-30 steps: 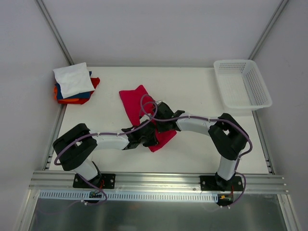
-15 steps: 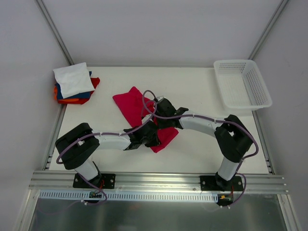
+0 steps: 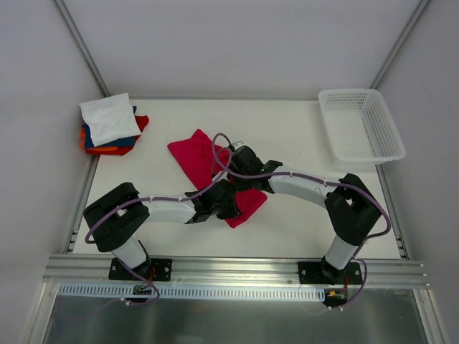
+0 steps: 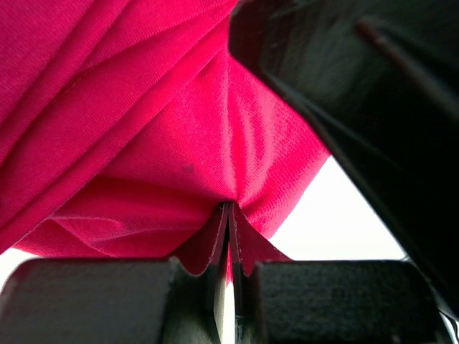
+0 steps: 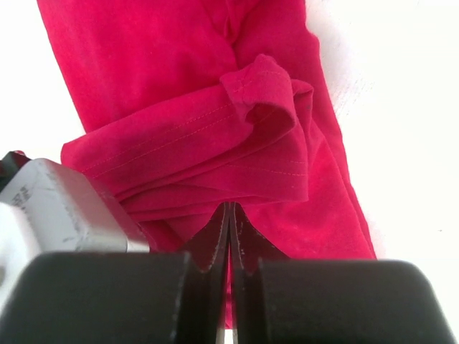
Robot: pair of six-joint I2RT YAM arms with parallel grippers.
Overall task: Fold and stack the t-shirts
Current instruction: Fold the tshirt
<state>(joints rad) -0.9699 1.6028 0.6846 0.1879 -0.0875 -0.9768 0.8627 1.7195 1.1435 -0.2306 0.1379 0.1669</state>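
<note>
Left gripper (image 4: 229,215) was clenched on a pinch of the crimson shirt (image 3: 192,152), with cloth bunched between the closed jaws. Right gripper (image 5: 229,213) was shut but empty just above that shirt, a rolled hem just beyond it. Both met mid-table (image 3: 294,125) over the shirt's near end. Versus a second ago, the shirt's far end had swung left and the right arm's elbow had shifted outward. There was barely any change over the last half second. Folded stack (image 3: 111,125), white on top, sat unmoved at the far-left corner. Basket (image 3: 358,132) sat unmoved at far right.
</note>
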